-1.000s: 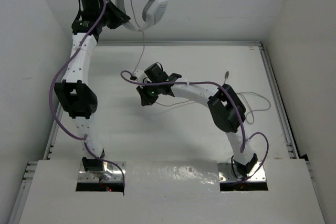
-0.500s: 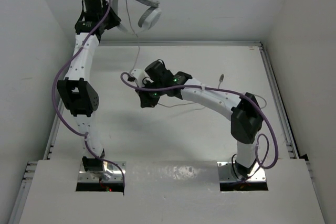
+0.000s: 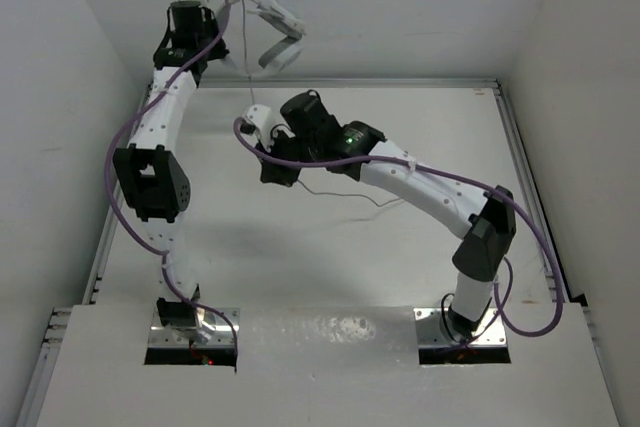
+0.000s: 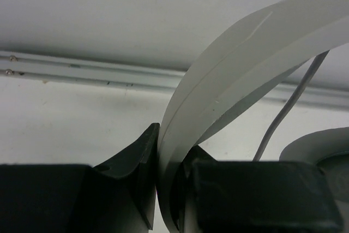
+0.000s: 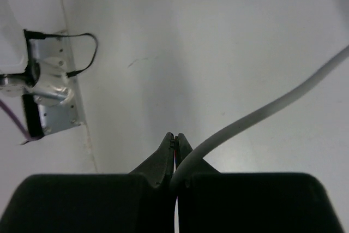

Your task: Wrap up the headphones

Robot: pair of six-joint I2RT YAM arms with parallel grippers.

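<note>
right claw point(image 5: 175, 137): clenched on the thin pale cable point(image 5: 262, 114), held above the mid surface point(image 3: 330, 267). left claw point(image 4: 170, 144): farther back, raised, clamped on the headband point(image 4: 245, 42); headphones point(image 3: 272, 35) hang off the surface just right of it, before the back wall point(image 3: 420, 7).

White table point(image 3: 300, 267); headphone cable point(image 3: 340, 193) lying across.

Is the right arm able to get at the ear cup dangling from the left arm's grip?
Probably not yet. The right end effector is shut on the cable of the headphones, so it would have to let go first. The space between it and the ear cup looks open.
</note>
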